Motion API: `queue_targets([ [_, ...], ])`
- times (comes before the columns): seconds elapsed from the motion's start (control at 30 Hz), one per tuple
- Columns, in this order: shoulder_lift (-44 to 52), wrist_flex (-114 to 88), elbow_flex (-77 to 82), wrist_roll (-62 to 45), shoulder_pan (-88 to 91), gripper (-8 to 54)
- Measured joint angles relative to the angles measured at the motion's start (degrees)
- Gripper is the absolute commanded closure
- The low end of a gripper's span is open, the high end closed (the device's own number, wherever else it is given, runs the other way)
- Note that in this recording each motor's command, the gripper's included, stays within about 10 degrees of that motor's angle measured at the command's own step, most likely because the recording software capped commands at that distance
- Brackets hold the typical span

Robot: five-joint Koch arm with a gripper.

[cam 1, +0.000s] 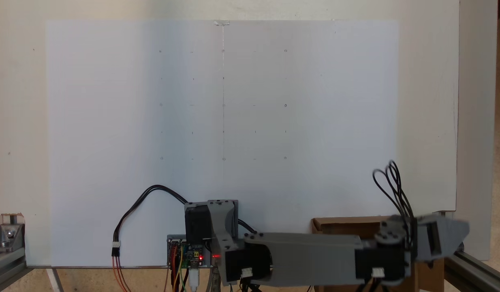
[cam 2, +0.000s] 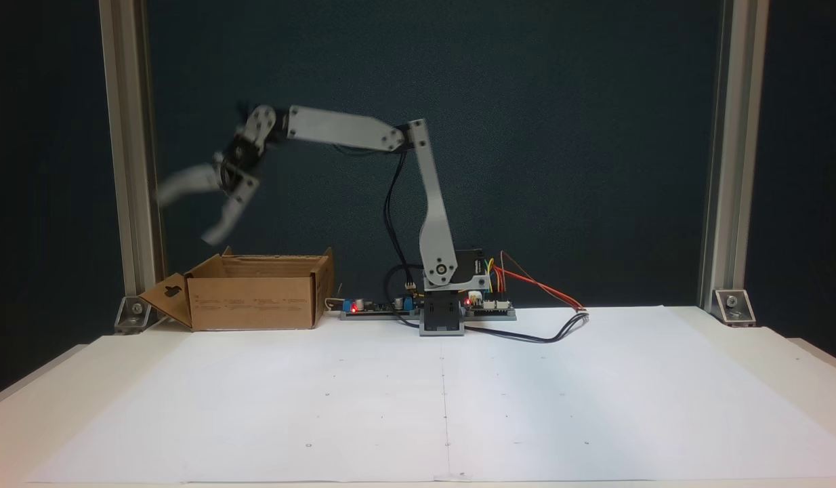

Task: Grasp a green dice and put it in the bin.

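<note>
Table [cam 2: 729, 352] covered by a white paper sheet [cam 2: 445, 393] with faint grid marks. At its back edge stands the grey arm [cam 2: 428, 203], reaching out sideways. The bin [cam 2: 255, 298], a brown cardboard box with a slotted flap, sits at the left in a fixed view, directly under the gripper [cam 2: 187, 215]. The gripper is blurred, its two fingers spread wide apart, nothing between them. The green dice cannot be seen.
</note>
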State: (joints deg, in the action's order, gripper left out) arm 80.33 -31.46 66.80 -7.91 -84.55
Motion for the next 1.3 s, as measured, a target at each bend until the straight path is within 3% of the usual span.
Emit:
queue_targets([
  [0.33,11.3,3.5,0.6,1.7,39.9,0.2],
  [0.7,28.1,8.1,23.3,2.0,75.1,0.2],
  [1.07,47.1,32.9,61.1,2.1,86.2,0.1],
  [1.3,48.6,50.1,81.9,2.1,85.9,0.7],
])
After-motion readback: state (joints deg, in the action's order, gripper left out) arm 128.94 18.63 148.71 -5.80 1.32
